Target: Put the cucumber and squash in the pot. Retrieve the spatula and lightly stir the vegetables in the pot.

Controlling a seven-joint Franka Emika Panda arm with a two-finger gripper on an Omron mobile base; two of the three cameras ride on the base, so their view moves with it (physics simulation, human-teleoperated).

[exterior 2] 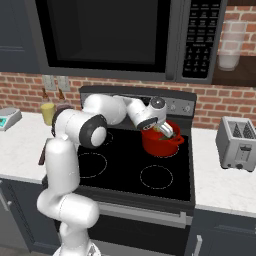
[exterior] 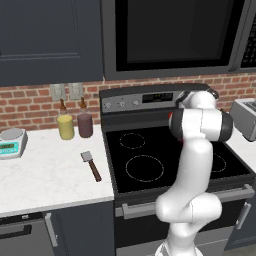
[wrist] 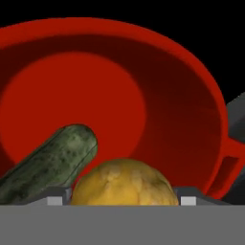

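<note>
The red pot [wrist: 191,95] lies open below the hand, and it stands on the stove's back right burner [exterior 2: 160,144]. The dark green cucumber [wrist: 52,160] lies slanted inside it, against the left wall. The lumpy yellow-orange squash [wrist: 122,184] sits between my fingertips, both pads touching its sides. My gripper [wrist: 122,201] is shut on it just over the pot's rim [exterior 2: 167,131]. The spatula [exterior: 91,165], grey blade and reddish-brown handle, lies on the white counter left of the stove, far from the hand.
A pale-yellow bottle [exterior: 65,125] and a dark bottle [exterior: 85,123] stand at the brick wall. A kitchen scale [exterior: 12,141] sits at the far left, a toaster [exterior 2: 238,142] right of the stove [exterior: 145,167]. A microwave [exterior 2: 115,35] hangs overhead.
</note>
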